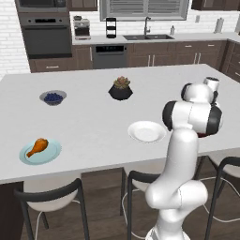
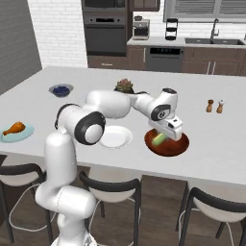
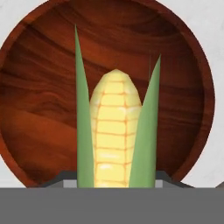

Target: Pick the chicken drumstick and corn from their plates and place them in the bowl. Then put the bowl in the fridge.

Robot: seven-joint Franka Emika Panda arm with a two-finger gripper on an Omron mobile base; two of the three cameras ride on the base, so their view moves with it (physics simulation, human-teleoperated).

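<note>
One cob held above the wooden bowl

Round, shallow, reddish-brown bowl [image 3: 43, 100] with swirling wood grain, on pale counter [image 2: 211, 139]. Yellow kernelled corn [image 3: 114, 131] with pointed green husk leaves, over bowl. Arm stretched forward, wrist bent down; gripper [image 2: 162, 138] clamped on corn. Tapered orange-brown chicken drumstick [image 1: 38, 146] on light blue plate [image 1: 48, 157], far left. White plate [image 1: 146, 131] beside bowl.

Glossy white arm [image 2: 72, 144] of rounded, thick segments, with dark black rings at the joints; boxy white hand [image 2: 169, 127] above the pincer.
</note>
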